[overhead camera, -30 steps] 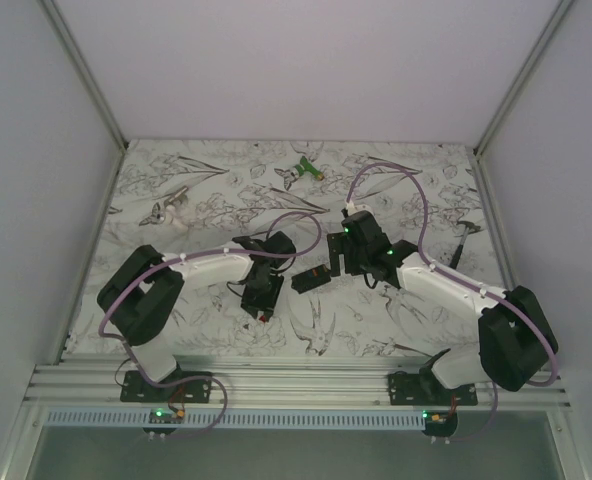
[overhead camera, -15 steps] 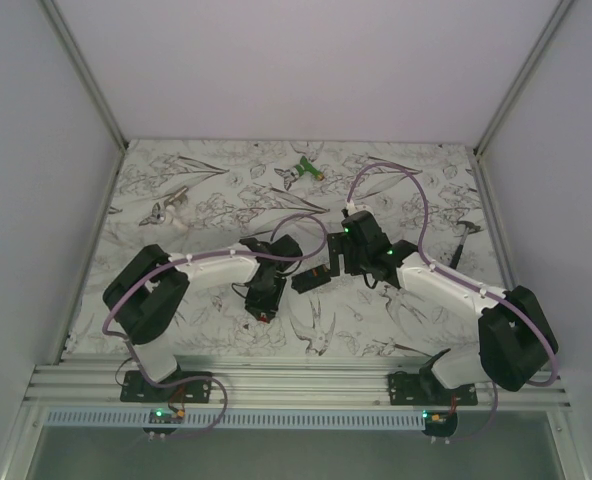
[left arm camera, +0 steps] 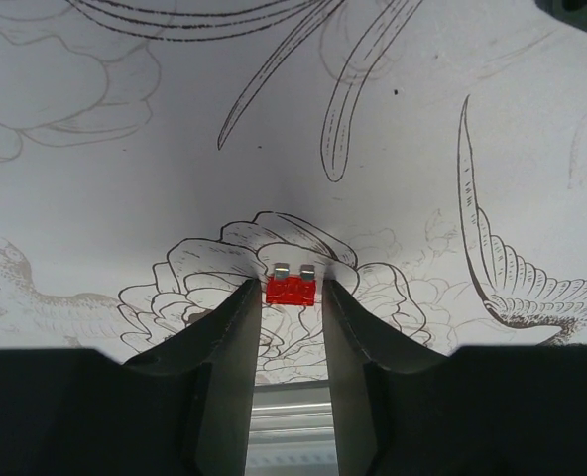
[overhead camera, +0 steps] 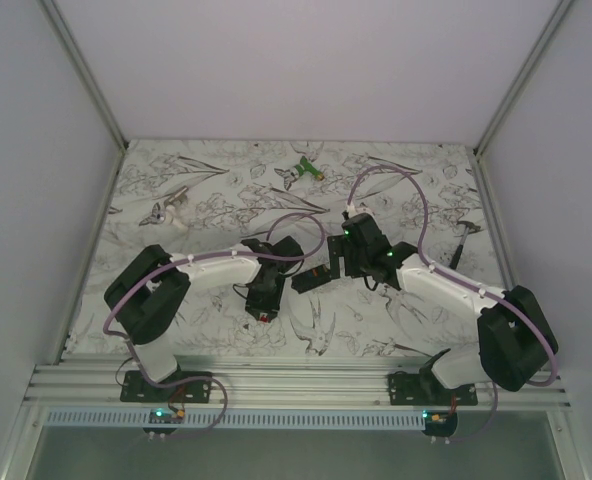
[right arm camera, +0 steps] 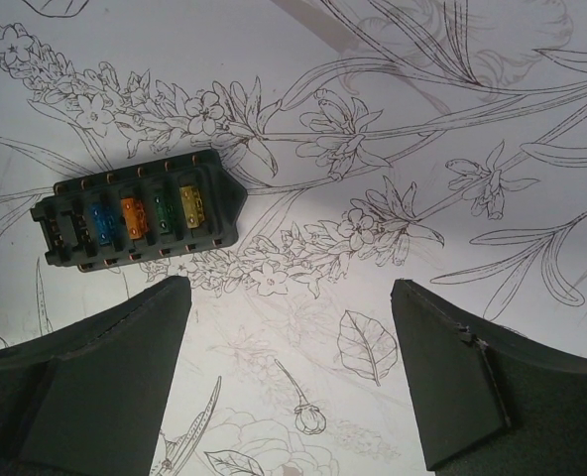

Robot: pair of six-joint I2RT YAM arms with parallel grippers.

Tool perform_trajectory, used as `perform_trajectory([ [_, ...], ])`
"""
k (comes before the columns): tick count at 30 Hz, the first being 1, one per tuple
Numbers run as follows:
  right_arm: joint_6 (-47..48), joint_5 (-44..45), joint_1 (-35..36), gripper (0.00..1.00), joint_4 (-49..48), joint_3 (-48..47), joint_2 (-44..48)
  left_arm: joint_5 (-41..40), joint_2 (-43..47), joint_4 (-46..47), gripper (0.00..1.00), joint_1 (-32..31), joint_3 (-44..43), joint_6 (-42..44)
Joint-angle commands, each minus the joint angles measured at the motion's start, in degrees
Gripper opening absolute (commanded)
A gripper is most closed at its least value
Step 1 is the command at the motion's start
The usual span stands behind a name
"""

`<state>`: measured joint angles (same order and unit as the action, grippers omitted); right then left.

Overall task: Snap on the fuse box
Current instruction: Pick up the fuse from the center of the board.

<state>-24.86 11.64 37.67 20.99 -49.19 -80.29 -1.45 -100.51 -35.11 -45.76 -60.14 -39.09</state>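
Observation:
The fuse box (right arm camera: 140,223) is a black oblong block lying on the patterned mat, with blue, orange, green and yellow fuses in its slots. In the top view the fuse box (overhead camera: 309,281) lies between the two arms. My right gripper (right arm camera: 289,293) is open and empty, hovering just right of the box; it also shows in the top view (overhead camera: 329,268). My left gripper (left arm camera: 291,290) is closing on a small red fuse (left arm camera: 291,289) with its two metal blades pointing away. In the top view the left gripper (overhead camera: 265,315) is left of the box.
A green-and-white gadget (overhead camera: 302,172) lies at the back centre of the mat. A small grey tool (overhead camera: 166,208) lies at the back left and a dark one (overhead camera: 467,229) at the right. White walls enclose the mat on three sides.
My left arm has hardly moved. The right arm has hardly moved.

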Motion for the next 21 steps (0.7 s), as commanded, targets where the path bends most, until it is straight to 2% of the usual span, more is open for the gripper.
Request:
perform_trajectory([
  [1,-1.19,0.14,-0.37,0.89,-1.31,0.41,1.27,-3.54,-2.24,0.21,0.33,-0.21,1.95,-1.74],
  [11,-1.24,-0.85,-0.32,0.89,-1.90,0.68,1.74,-3.81,-1.60,2.63,0.27,0.72,3.48,-2.83],
  [14,-1.29,-2.64,-0.34,0.89,-3.52,1.50,2.23,-1.92,0.18,5.43,0.22,3.25,4.91,-4.18],
  [21,-1.62,-7.76,1.72,0.88,-10.84,3.77,2.92,3.52,3.84,13.02,0.22,9.04,7.29,-11.90],
])
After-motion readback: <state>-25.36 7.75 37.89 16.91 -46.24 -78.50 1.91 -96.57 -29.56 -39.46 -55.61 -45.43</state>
